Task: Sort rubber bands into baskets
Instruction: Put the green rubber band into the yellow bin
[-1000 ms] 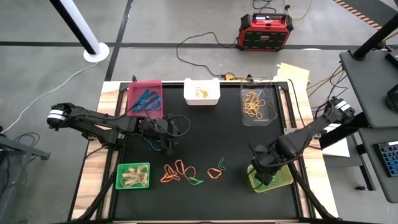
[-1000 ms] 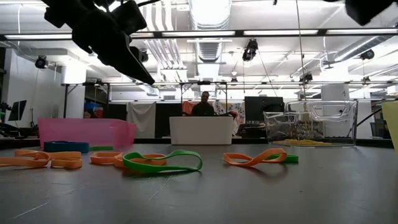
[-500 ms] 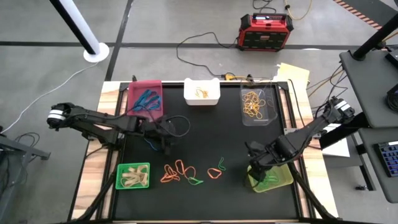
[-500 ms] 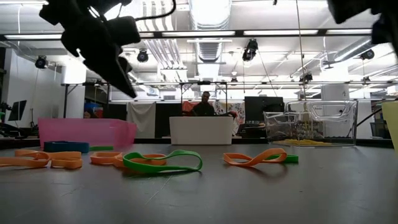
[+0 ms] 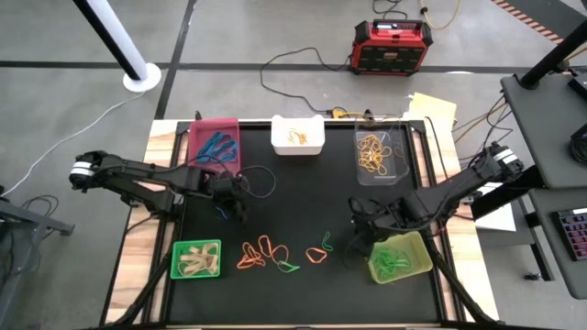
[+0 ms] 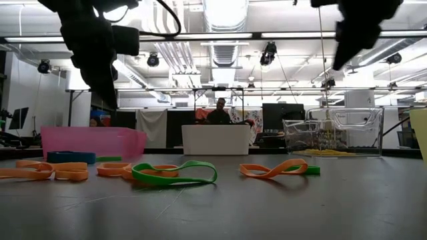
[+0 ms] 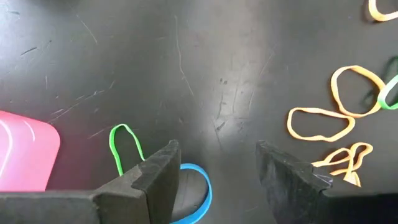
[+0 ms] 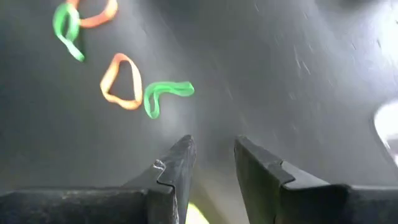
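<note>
above the black mat, left gripper (image 7: 214, 177) wide apart over blue band (image 7: 193, 193), right gripper (image 8: 211, 165) narrowly parted, empty

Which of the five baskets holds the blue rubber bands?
The magenta-pink basket at the far left corner of the mat: blue bands lie inside it. The other four hold yellow, orange, tan or green ones.

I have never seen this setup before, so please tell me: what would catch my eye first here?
Probably the loose rubber bands, orange and green on the black mat, near its front edge. Around them stand five small baskets, three along the far edge. Two dark arms reach in: the left gripper near the pink basket, the right gripper beside the yellow-green basket.
</note>
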{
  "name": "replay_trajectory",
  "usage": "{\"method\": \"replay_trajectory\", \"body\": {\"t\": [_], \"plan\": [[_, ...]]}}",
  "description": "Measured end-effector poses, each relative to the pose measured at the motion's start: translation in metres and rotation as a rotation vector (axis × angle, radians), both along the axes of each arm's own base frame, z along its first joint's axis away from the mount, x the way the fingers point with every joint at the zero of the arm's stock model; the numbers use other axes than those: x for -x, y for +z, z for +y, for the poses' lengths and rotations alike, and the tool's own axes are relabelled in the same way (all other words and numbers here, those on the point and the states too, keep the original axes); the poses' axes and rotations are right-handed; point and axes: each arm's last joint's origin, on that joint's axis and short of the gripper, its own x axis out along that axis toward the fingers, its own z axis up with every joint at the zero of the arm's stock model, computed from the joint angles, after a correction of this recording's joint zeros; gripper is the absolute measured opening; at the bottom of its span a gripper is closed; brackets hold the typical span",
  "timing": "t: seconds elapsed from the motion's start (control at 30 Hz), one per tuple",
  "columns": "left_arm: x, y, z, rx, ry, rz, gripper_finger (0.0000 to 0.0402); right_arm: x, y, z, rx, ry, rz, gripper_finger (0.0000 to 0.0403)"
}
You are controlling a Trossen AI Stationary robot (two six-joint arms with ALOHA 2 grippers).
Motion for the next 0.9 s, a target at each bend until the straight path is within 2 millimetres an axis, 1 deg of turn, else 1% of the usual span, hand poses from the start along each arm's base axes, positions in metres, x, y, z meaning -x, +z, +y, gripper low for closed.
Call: {"method": "replay_trajectory", "body": {"t": [0.1,0.2,0.3,0.37,0.57,0.77,0.9], "plan": [[0.0,0.0,0.0,0.0,0.001,-0.001,0.0192,-0.011,-0.001,-0.002,-0.009,0.003,-0.061,0.0108],[0.0,0.0,0.0,-0.006,-0.01,-0.004,0.0192,-0.027,-0.006,-0.001,-0.028,0.001,-0.113,0.0113],[-0.002,0.001,0.0,-0.019,-0.034,-0.023,0.0192,-0.043,-0.017,0.006,-0.024,0.137,-0.131,0.0119],[-0.004,0.001,0.0,-0.029,-0.054,-0.044,0.0192,-0.049,-0.028,0.01,0.011,0.237,-0.095,0.0122],[-0.008,0.004,0.0,-0.052,-0.098,-0.093,0.0192,-0.061,-0.062,0.012,0.153,0.447,0.042,0.0125],[-0.01,0.004,0.0,-0.058,-0.106,-0.107,0.0192,-0.078,-0.091,0.005,0.216,0.526,0.142,0.0118],[-0.01,0.004,0.0,-0.058,-0.106,-0.108,0.0192,-0.089,-0.102,0.003,0.241,0.582,0.166,0.0114]]}}
